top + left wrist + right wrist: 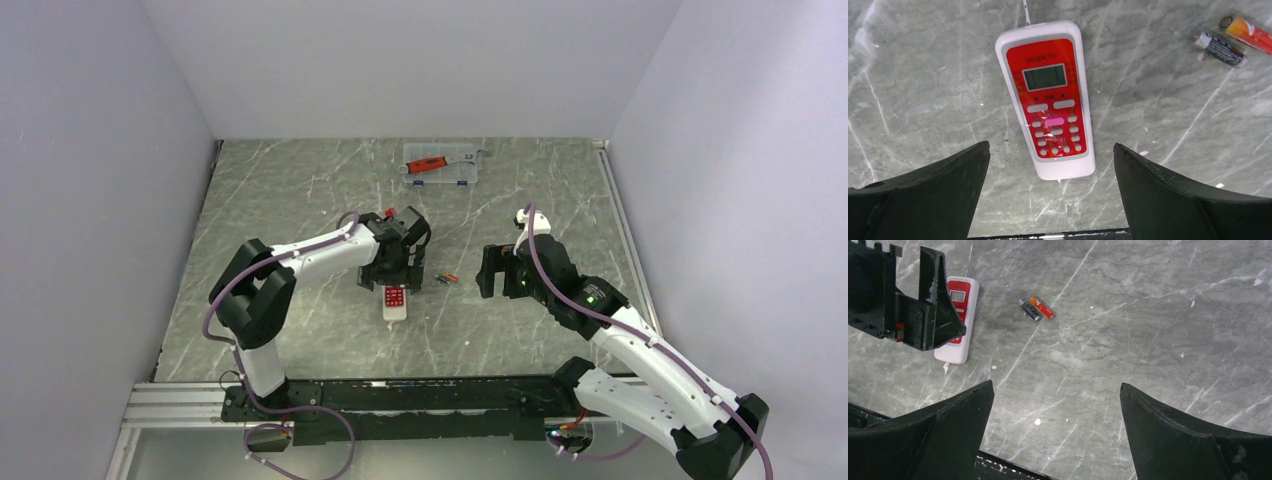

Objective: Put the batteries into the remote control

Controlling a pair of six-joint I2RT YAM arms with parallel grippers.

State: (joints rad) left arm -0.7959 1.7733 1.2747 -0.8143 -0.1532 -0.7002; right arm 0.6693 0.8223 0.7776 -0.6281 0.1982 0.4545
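The remote control [1050, 97] lies flat on the marble table with its red button face and small display up; it also shows as a white bar [395, 303] in the top view and at the left [959, 315] of the right wrist view. My left gripper [1050, 150] hangs open just above its middle, one finger on each side, touching nothing. Two batteries [1232, 41] lie side by side to the remote's right, one dark, one orange-red [1037, 308] [446, 278]. My right gripper [1055, 390] is open over bare table, right of the batteries.
A clear plastic case [442, 166] with a red-handled silver tool [430, 164] on it stands at the far middle of the table. White walls close the table on the left, back and right. The arms' mounting rail [400, 400] runs along the near edge.
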